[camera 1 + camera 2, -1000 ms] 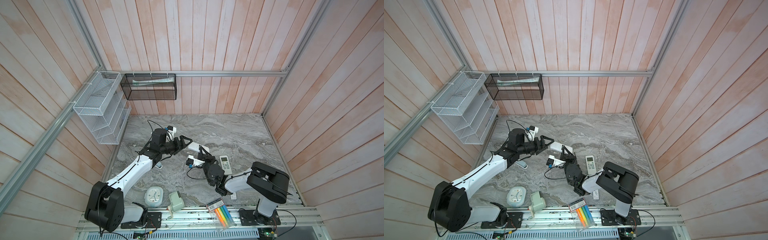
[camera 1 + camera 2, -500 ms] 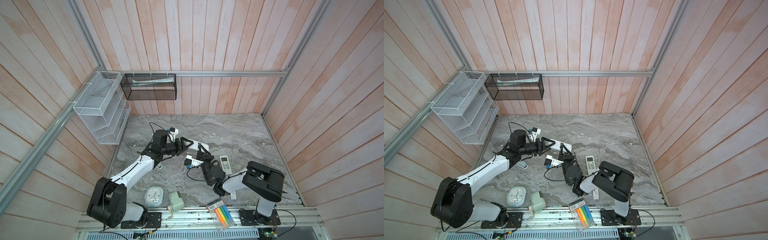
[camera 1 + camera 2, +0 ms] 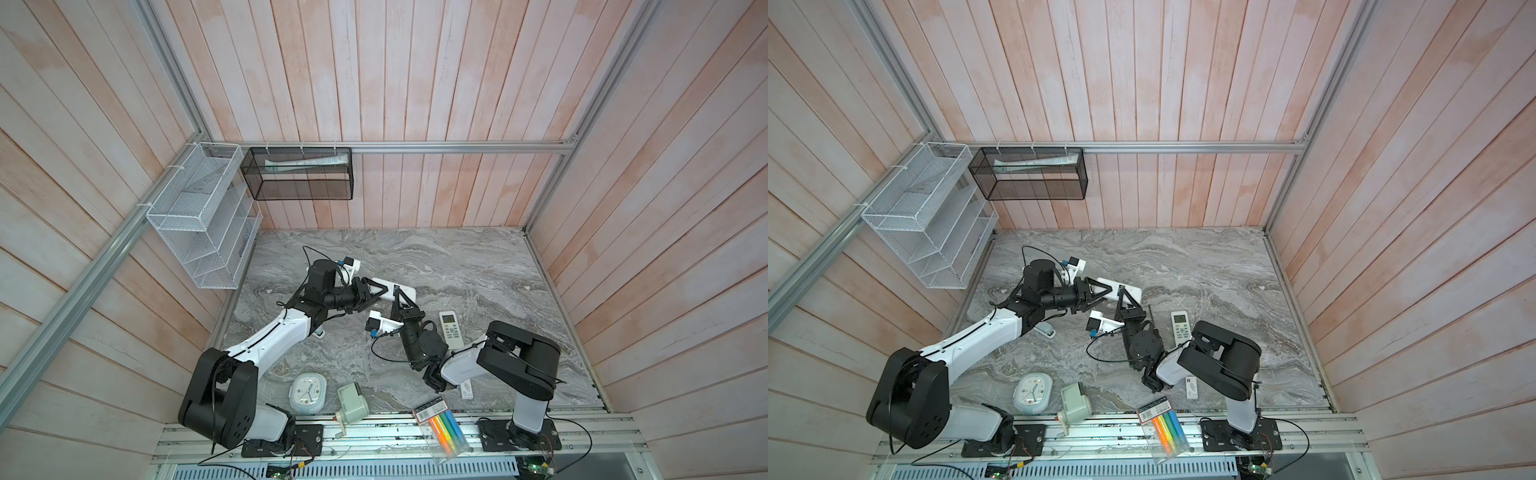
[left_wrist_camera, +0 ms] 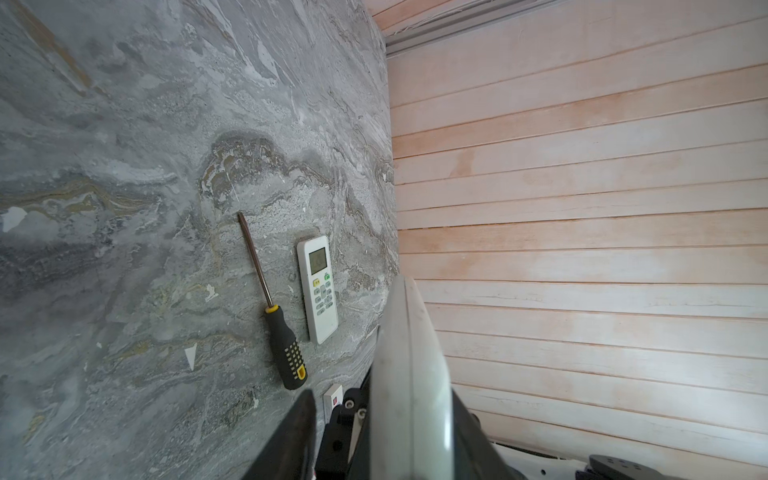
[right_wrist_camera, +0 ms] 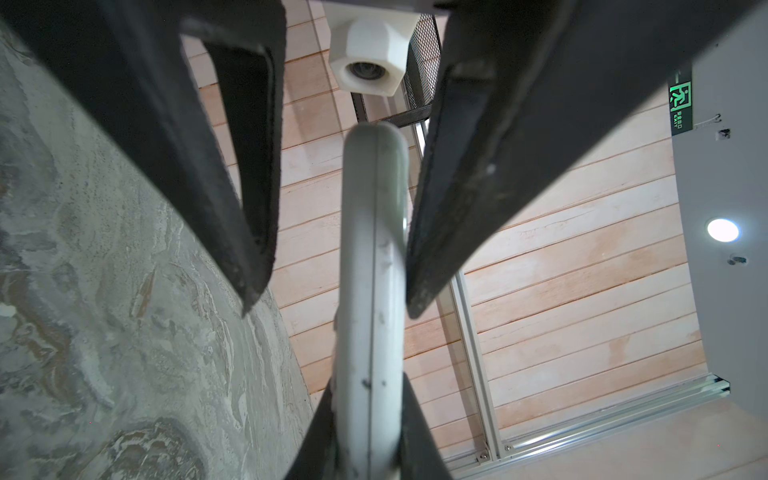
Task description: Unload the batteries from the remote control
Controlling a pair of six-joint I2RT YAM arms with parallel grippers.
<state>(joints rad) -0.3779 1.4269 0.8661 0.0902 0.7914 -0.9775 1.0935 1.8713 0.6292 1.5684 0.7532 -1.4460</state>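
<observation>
In both top views a smooth white remote control (image 3: pixel 395 291) (image 3: pixel 1126 291) hangs clear of the grey veined marble tabletop (image 3: pixel 457 270) (image 3: pixel 1204 266), between the left gripper (image 3: pixel 380 291) (image 3: pixel 1106 291) and the right gripper (image 3: pixel 401 297) (image 3: pixel 1121 297). A second remote (image 3: pixel 452 330) (image 3: pixel 1180 326) with a screen lies flat just beside the right arm. Only these views show the round pale clock (image 3: pixel 308 392), the packet of highlighters (image 3: pixel 442 428), the white wire rack (image 3: pixel 199 216) and the whole black mesh basket (image 3: pixel 297 174).

The left wrist view looks along the remote control's (image 4: pixel 409 374) rounded edge. The left gripper's (image 4: pixel 380 395) jaws stand apart around it, with a gap on one side. Only here is a screwdriver (image 4: pixel 282 340) plain, with its thin metal shaft and studded black-and-yellow handle, beside the second remote (image 4: pixel 318 286).

The right wrist view shows the right gripper's (image 5: pixel 368 382) jaws clamped on the scuffed remote control (image 5: pixel 372 291). The left gripper (image 5: pixel 332 309) straddles it further along. A green exit sign (image 5: pixel 680 102) shows only here. The batteries cannot be seen in any view.
</observation>
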